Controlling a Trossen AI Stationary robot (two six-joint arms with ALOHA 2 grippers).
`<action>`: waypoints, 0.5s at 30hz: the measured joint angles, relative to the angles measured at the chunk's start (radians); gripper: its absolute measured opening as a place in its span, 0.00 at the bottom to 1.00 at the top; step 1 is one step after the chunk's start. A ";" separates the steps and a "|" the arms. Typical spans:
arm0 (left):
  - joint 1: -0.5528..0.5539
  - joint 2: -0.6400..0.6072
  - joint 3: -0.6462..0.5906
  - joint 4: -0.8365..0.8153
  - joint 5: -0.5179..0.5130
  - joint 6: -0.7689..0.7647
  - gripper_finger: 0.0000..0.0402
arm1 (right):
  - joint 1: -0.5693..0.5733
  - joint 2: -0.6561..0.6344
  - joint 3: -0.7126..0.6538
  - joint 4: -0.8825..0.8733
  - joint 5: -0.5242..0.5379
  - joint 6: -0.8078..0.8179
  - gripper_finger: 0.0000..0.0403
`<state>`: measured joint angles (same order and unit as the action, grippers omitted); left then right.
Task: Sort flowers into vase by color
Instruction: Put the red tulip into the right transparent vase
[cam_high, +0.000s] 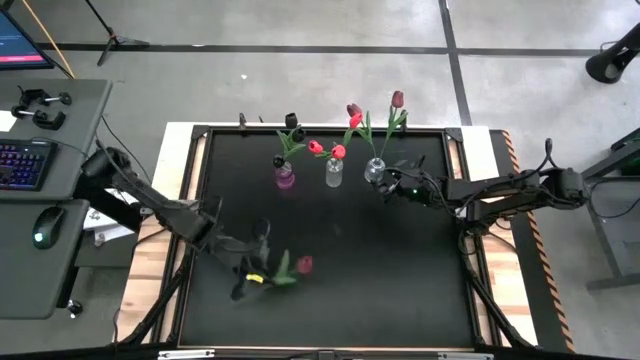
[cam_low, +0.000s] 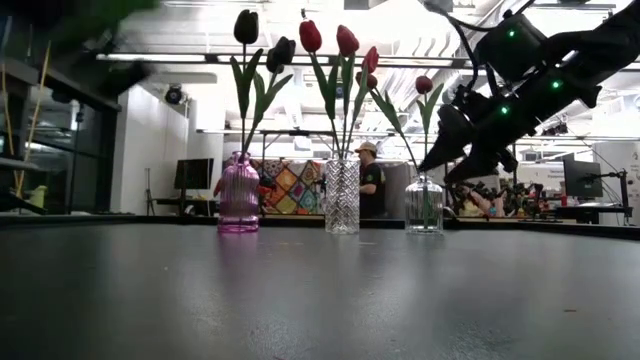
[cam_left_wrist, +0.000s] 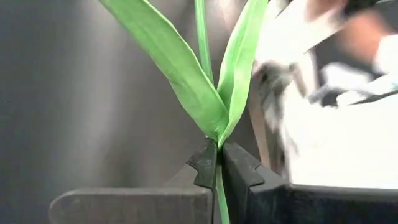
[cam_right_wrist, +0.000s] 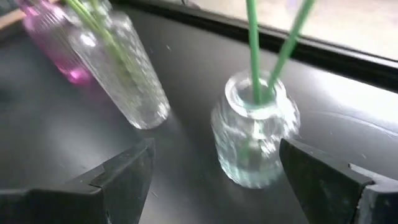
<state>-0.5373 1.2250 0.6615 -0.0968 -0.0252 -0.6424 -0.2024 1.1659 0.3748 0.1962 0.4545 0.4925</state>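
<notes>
While 3 vases line up near the counter's (cam_high: 400, 280) far edge in the high view, they read as a purple vase (cam_high: 285, 177), a tall clear vase (cam_high: 334, 172) in the middle and a round clear vase (cam_high: 375, 170) twd the right arm's side. Purple holds 2 dark tulips (cam_high: 293, 127); tall clear holds 3 red tulips (cam_high: 339, 152); round clear holds 2 maroon tulips (cam_high: 397, 99). One more, a pink-red tulip (cam_high: 304, 264), is near the counter's near-left area, its stem at the left gripper (cam_high: 252, 277). Right gripper (cam_high: 388, 187) sits just beside the round clear vase.

Low view: same 3 vases in a row, purple vase (cam_low: 238, 194), tall clear vase (cam_low: 342, 196), round clear vase (cam_low: 424, 204), flower heads standing high above them. Right gripper (cam_low: 455, 155) hangs above and just to the side of the round one, not touching it. A person (cam_low: 372, 180) shows in the room behind.

Left wrist view: fingers (cam_left_wrist: 245, 171) pinched narrow on 1 green stem (cam_left_wrist: 203, 37), clamped right at the base of its 2 leaves (cam_left_wrist: 180, 71); the head is out of this view.

Right wrist view: fingers (cam_right_wrist: 124, 171) spread wide, nothing between them but air. The round clear vase (cam_right_wrist: 255, 134) w/ 2 stems stands ahead of them, right of the gap's centre, apart from both fingers. Tall clear vase (cam_right_wrist: 121, 68) and purple vase (cam_right_wrist: 53, 37) lie beyond.
</notes>
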 joint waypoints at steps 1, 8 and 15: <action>-0.010 0.021 0.000 0.112 -0.035 0.094 0.00 | 0.000 -0.003 0.000 0.019 -0.002 -0.003 0.82; 0.042 0.186 0.001 0.698 -0.246 0.620 0.00 | 0.043 -0.087 0.000 0.225 -0.001 -0.128 0.82; 0.167 0.384 0.001 1.174 -0.219 0.915 0.00 | 0.225 -0.244 0.000 0.406 0.062 -0.338 0.82</action>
<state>-0.3704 1.6091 0.6628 1.0771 -0.2441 0.2722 0.0230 0.9221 0.3748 0.6021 0.5165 0.1545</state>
